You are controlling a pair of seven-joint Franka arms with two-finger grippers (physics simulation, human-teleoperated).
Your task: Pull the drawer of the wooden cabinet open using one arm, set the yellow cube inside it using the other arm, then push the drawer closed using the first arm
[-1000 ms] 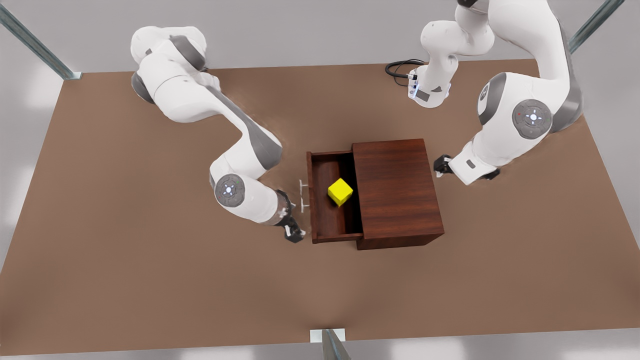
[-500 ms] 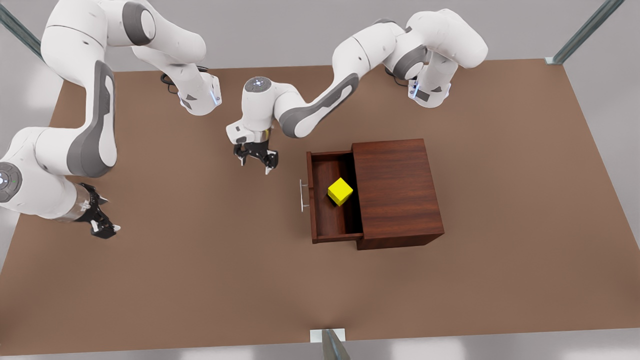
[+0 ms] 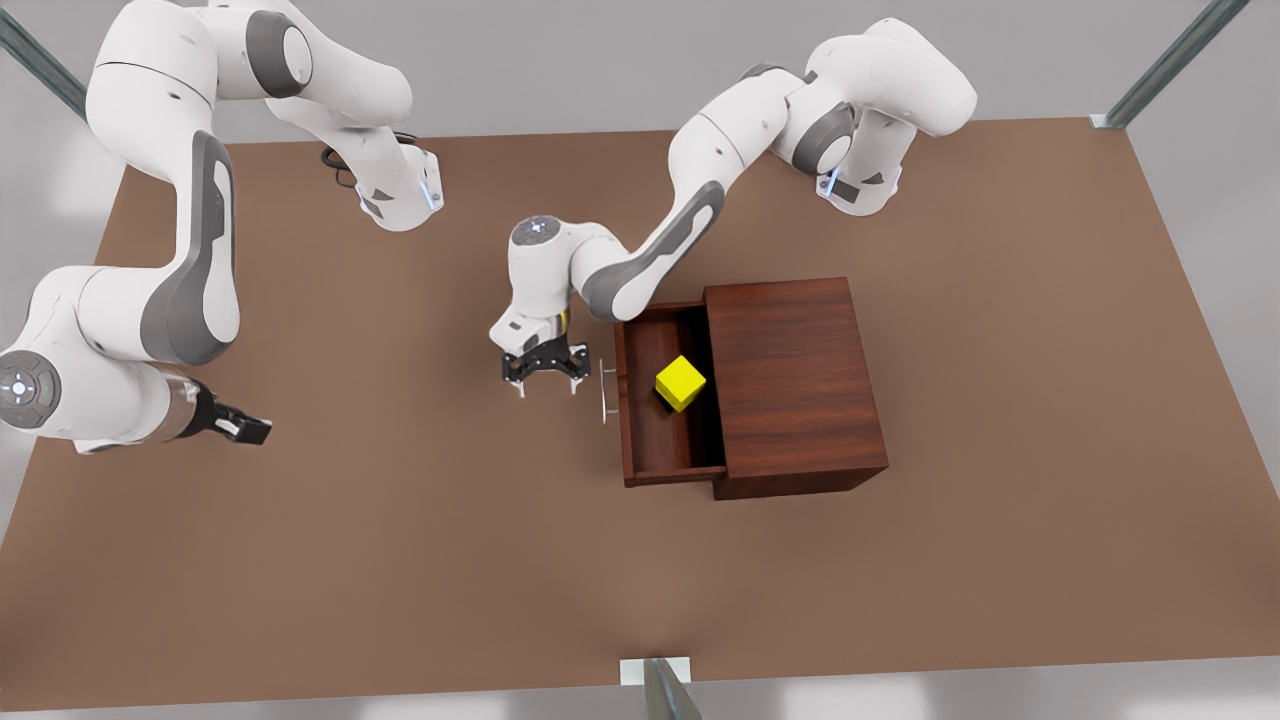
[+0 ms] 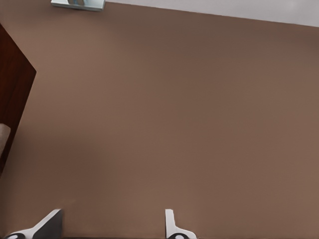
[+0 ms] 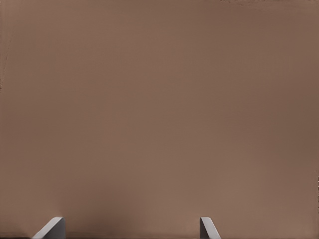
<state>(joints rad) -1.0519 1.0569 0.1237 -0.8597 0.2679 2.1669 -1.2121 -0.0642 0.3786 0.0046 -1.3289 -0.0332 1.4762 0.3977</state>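
Closer to the drawer (image 3: 650,430) vs 0.5 s ago, left gripper (image 3: 547,386) hangs just beside its silver handle (image 3: 606,391), fingers apart, holding nothing. Wooden cabinet (image 3: 795,385) sits on the table (image 3: 300,560) w/ drawer pulled out, yellow cube (image 3: 680,383) inside. Right gripper (image 3: 260,430) waits well off at the front view's left, fingers apart, empty.
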